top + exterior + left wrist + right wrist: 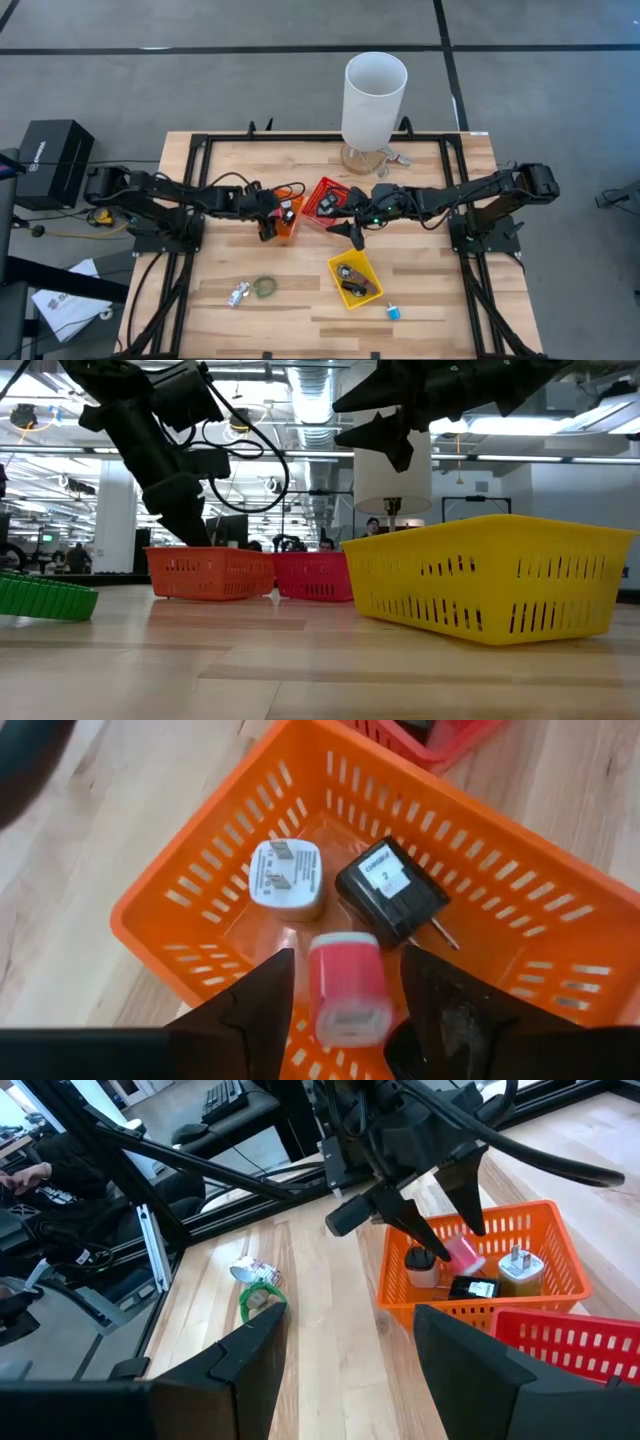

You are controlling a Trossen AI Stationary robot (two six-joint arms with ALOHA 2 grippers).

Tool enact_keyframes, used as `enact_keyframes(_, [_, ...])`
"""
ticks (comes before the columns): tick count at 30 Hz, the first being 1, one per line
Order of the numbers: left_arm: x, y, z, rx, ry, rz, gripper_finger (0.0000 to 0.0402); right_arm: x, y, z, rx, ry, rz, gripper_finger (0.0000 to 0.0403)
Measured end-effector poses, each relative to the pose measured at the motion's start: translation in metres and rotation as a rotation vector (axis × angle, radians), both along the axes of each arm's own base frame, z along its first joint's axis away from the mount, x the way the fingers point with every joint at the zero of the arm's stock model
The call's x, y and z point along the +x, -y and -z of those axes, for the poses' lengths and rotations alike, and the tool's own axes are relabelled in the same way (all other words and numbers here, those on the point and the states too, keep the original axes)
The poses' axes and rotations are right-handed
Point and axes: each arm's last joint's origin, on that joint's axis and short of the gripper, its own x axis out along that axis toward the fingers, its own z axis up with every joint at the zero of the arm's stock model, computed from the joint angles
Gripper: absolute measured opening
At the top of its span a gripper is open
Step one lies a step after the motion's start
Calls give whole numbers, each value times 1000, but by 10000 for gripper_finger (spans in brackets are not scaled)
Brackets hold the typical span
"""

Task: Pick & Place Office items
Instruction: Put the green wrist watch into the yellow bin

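Observation:
My left gripper [347, 956] hangs open over the orange basket [200, 870], near the table's middle [268, 228]. A pink-red block [345, 985] sits between its fingers with a gap on either side. A white plug block [285, 875] and a black plug block [390, 895] lie on the basket floor. My right gripper [350, 1312] is open and holds nothing, raised between the red basket [325, 200] and the yellow basket [355, 278]. A green ring [264, 288], a silvery clip [238, 293] and a small blue item [393, 311] lie on the table's near part.
The tall white cylinder [375, 95] stands at the far edge behind the baskets. The yellow basket holds a few small dark items. Black frame rails [190, 190] run along the table's left and right sides. Bare wood lies between the green ring and the yellow basket.

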Motion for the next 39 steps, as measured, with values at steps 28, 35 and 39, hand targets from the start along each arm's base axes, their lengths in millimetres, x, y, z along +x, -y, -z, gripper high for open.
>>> enact_keyframes(28, [-26,42,-66,-97,391,114,170,0,0,-1,-2,7,0,209])
enact_keyframes(35, [-29,64,-67,-124,405,217,170,0,0,0,-2,3,0,209])
enact_keyframes(39, [-29,70,-69,-134,425,246,169,0,0,0,-2,5,0,209])
